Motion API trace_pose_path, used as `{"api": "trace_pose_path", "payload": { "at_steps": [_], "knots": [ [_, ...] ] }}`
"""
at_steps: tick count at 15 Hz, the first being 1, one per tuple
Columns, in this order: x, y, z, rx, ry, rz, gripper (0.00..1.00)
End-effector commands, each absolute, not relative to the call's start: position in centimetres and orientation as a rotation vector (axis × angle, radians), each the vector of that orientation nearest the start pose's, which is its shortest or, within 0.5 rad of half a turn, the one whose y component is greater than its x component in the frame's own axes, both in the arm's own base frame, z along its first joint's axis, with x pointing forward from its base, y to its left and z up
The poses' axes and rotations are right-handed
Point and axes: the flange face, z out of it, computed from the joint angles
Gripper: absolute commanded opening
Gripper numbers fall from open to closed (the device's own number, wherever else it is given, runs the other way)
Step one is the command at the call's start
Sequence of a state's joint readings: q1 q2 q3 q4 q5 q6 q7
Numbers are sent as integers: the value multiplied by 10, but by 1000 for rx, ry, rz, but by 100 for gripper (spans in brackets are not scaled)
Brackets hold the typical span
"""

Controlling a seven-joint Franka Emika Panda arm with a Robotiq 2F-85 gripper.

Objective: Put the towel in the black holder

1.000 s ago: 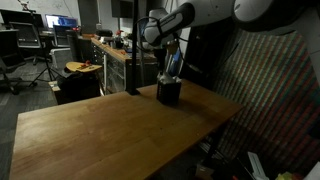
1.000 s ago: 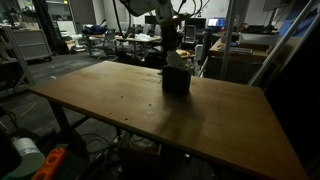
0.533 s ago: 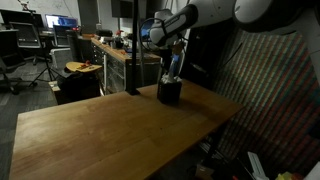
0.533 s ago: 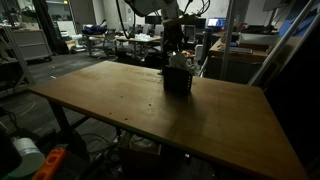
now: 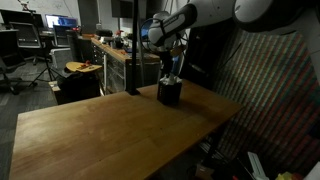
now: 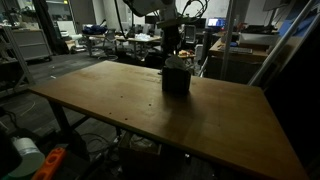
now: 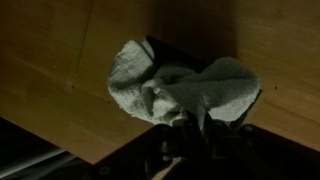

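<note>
**Gripper hanging straight over the black holder, towel bunched at its mouth**

The gripper is hanging directly above the black holder, which is standing near the far edge of the wooden table. In both exterior views the arm is coming down from above, so the line from gripper to holder is running almost straight down, with next to no sideways offset.

In the wrist view the towel is lying crumpled just under the gripper's dark fingertips. Its long axis is running across the picture, one lobe spilling to each side. Dark patches are showing around the cloth, so it seems to be sitting on or in the holder's mouth, with folds hanging over the rim. How deep it is sitting I cannot tell.

The jaws are lost in shadow, but they are still gripping the cloth.

My guess is the placing is nearly done. What is remaining looks like pressing or letting go straight downward.
</note>
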State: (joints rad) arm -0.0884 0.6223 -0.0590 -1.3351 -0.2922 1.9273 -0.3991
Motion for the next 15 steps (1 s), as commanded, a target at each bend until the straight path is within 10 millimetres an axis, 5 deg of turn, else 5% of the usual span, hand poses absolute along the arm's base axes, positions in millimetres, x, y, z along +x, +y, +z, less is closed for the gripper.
{"api": "trace_pose_path", "payload": {
  "at_steps": [1,15],
  "knots": [
    [714,-107,365,-3339,-545,181,2],
    [723,-122,284,-3244,-358,235,2]
  ]
}}
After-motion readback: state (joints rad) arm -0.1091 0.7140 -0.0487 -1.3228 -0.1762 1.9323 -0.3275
